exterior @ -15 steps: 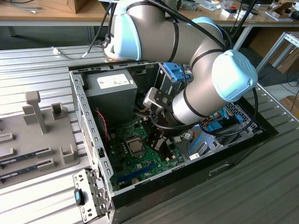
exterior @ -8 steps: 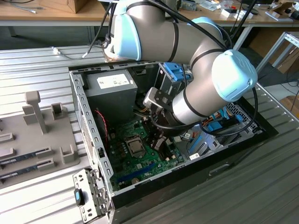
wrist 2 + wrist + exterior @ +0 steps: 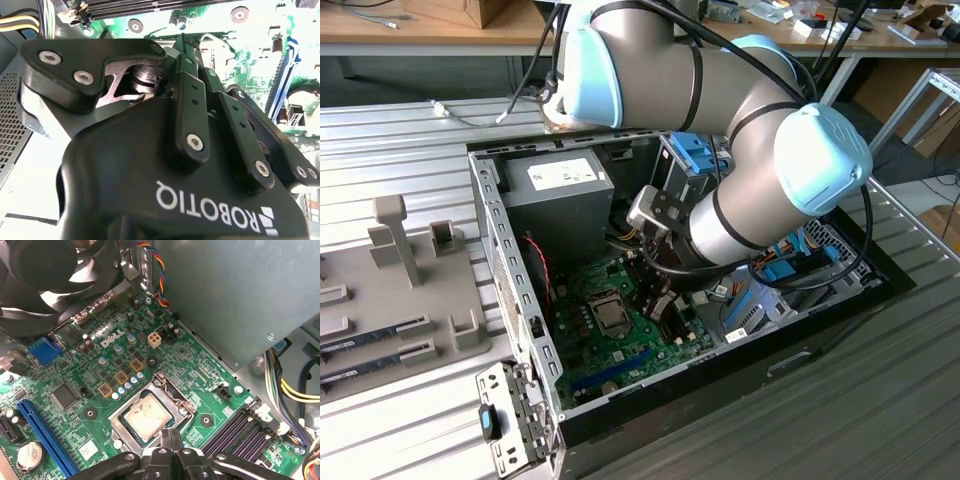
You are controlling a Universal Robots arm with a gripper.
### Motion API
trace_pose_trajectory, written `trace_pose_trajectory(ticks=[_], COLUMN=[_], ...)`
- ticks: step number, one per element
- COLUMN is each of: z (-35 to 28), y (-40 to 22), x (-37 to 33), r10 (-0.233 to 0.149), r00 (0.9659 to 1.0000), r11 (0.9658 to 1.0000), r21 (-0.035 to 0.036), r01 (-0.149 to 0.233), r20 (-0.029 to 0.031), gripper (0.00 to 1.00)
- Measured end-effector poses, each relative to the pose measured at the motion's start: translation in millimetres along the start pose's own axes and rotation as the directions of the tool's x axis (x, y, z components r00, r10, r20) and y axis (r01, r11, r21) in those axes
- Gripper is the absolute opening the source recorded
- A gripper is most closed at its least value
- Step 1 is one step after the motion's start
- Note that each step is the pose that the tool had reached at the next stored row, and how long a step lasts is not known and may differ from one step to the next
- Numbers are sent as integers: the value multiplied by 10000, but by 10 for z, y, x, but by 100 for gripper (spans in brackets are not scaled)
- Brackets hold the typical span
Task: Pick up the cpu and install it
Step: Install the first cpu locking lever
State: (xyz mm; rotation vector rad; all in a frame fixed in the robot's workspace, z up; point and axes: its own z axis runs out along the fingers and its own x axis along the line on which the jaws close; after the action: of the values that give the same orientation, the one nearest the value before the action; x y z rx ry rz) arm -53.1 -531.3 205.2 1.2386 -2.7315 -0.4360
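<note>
Tool (image 3: 172,440) fingers pressed together, holding nothing, poised just above cpu (image 3: 145,418), cpu seated in motherboard (image 3: 75,375) socket (image 3: 150,412), inside open computer case (image 3: 510,270) on worktop (image 3: 880,400).

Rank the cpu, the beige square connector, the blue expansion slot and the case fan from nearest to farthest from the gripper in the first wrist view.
From the gripper:
1. The cpu, seated in its socket right beside the fingertips.
2. The beige square connector and the blue expansion slot: too close to call, the connector beyond the socket, the slot off to one side.
3. The case fan, at the board's far corner.
</note>
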Motion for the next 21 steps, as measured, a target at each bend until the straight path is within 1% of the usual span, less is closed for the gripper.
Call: trace_pose_trajectory(ticks=[3, 4, 8, 10, 11, 15, 18, 20, 21], z=[-16, -44, -96, -152, -169, -199, -275, -304, -351], y=[13, 23, 40, 58, 64, 73, 97, 107, 122], x=[4, 3, 2, 1, 0, 0, -2, -2, -3], r10=[-5, -7, -9, -10, -10, -10, -10, -10, -10], r00=[10000, 10000, 10000, 10000, 10000, 10000, 10000, 10000, 10000], r11=[10000, 10000, 10000, 10000, 10000, 10000, 10000, 10000, 10000], r21=[10, 11, 11, 12, 11, 11, 11, 12, 11], r01=[5, 7, 9, 10, 10, 10, 10, 10, 10], r20=[6, 8, 9, 8, 8, 8, 8, 8, 8], gripper=[11, 11, 11, 11, 11, 11, 11, 11, 11])
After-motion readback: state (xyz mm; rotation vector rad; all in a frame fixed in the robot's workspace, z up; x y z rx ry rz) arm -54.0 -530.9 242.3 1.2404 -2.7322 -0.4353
